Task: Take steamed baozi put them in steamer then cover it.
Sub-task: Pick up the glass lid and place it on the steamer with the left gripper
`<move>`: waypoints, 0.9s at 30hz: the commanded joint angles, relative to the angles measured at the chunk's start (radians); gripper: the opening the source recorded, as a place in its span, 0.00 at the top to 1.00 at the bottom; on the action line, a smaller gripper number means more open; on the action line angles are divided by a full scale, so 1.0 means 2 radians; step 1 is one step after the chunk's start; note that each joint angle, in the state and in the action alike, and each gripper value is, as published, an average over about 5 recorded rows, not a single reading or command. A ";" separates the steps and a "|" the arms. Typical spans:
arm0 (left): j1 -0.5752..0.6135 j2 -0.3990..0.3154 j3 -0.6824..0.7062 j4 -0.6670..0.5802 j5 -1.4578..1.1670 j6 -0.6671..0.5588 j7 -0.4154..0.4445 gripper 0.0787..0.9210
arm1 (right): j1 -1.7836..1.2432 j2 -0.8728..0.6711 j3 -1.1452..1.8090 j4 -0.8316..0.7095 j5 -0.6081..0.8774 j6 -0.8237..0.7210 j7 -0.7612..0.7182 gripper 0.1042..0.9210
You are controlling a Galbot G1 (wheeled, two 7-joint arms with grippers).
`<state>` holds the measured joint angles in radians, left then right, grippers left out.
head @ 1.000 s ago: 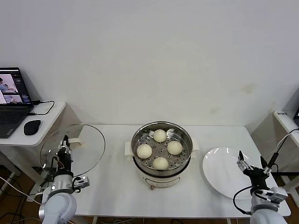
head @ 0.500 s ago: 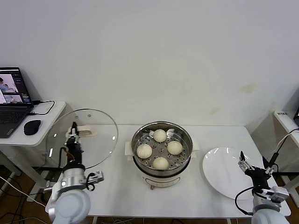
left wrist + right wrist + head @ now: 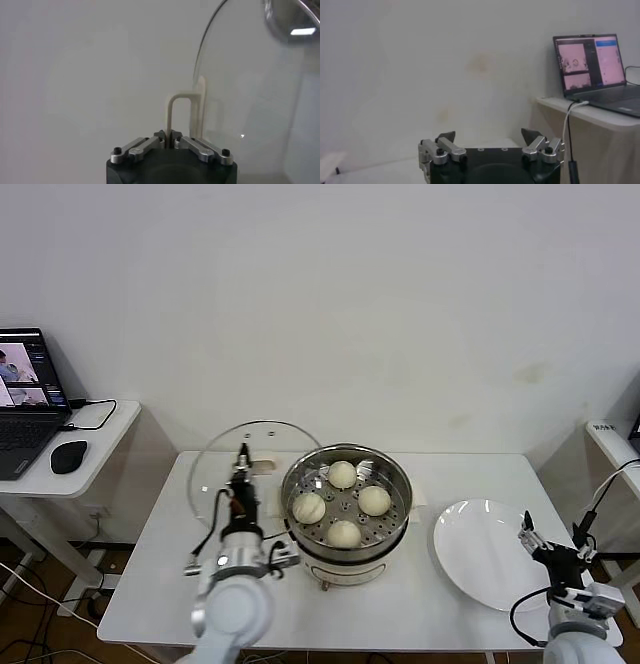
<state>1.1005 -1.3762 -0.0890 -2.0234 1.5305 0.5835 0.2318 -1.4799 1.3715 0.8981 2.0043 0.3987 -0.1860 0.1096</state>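
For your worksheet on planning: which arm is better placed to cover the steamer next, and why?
Left. The left gripper is shut on the round clear glass lid's handle beside the shiny steel steamer; the right gripper is open by the white plate.

Creamy-white steamed baozi [image 3: 343, 475], shiny silver steamer [image 3: 345, 506], clear cover [image 3: 215, 474] with cream handle, white plate [image 3: 482, 554]

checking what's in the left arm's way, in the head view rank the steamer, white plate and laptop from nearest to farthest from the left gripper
Measured from the left gripper, which holds the cover upright by its handle:
1. Steamer, just to the gripper's right, at the table's middle.
2. Laptop, on the side desk at far left.
3. White plate, far right on the table, near the idle right gripper.
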 commanded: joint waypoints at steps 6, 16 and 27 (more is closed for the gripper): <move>-0.056 -0.088 0.118 0.035 0.029 0.011 0.081 0.93 | 0.006 0.004 0.005 -0.008 -0.008 -0.007 0.000 0.12; -0.072 -0.112 0.129 0.079 0.041 0.011 0.077 0.93 | 0.008 0.001 0.007 -0.017 -0.008 -0.007 0.000 0.12; -0.069 -0.112 0.126 0.104 0.073 0.011 0.081 0.93 | 0.013 0.004 0.004 -0.022 -0.011 -0.006 -0.001 0.12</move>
<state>0.9673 -1.5776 0.1404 -1.8652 1.6342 0.6030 0.3840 -1.4567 1.3777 0.9067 1.9633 0.3785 -0.1985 0.1084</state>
